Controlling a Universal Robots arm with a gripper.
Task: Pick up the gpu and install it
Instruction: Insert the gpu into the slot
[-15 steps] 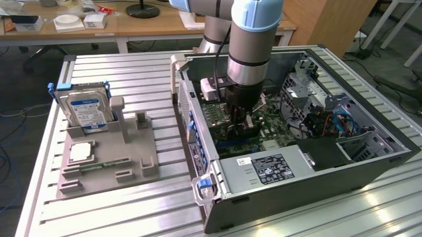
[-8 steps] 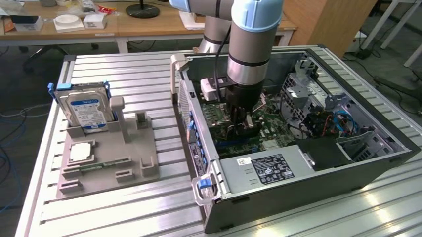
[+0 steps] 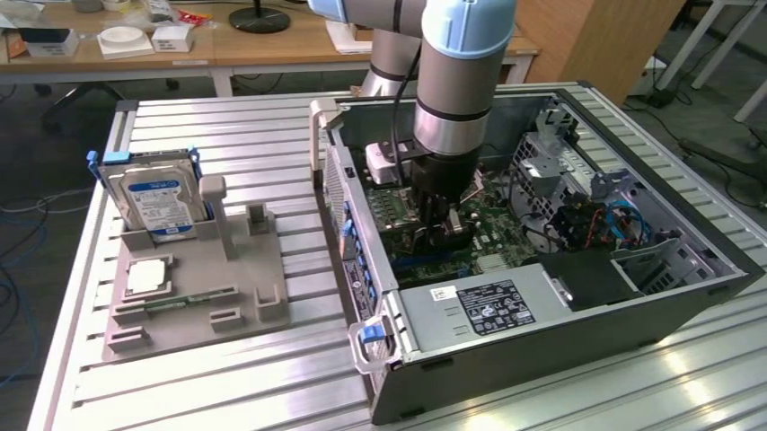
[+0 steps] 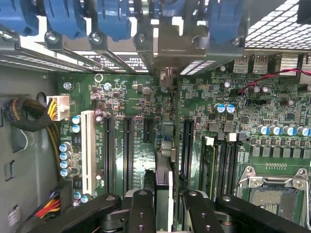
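Seen edge-on in the wrist view, the gpu (image 4: 164, 160) is a thin dark card standing upright on the green motherboard (image 4: 136, 97), in line with a black expansion slot between other slots. Its pale metal bracket end (image 4: 167, 53) reaches the case's rear slot openings under the blue latches. My gripper (image 4: 165, 213) is shut on the card's near end, one black finger (image 4: 141, 213) on each side. In the exterior view my gripper (image 3: 441, 232) is deep inside the open computer case (image 3: 671, 296), low over the motherboard, and the card below it is largely hidden.
A power supply (image 3: 486, 305) fills the case's rear corner, with drive cages and cables (image 3: 587, 224) on the exterior view's right. The grey fixture (image 3: 192, 269) outside holds the blue-labelled hard drive (image 3: 156, 197), a processor (image 3: 146, 276) and a green memory stick (image 3: 180, 299). The processor socket (image 4: 272, 187) lies beside the slots.
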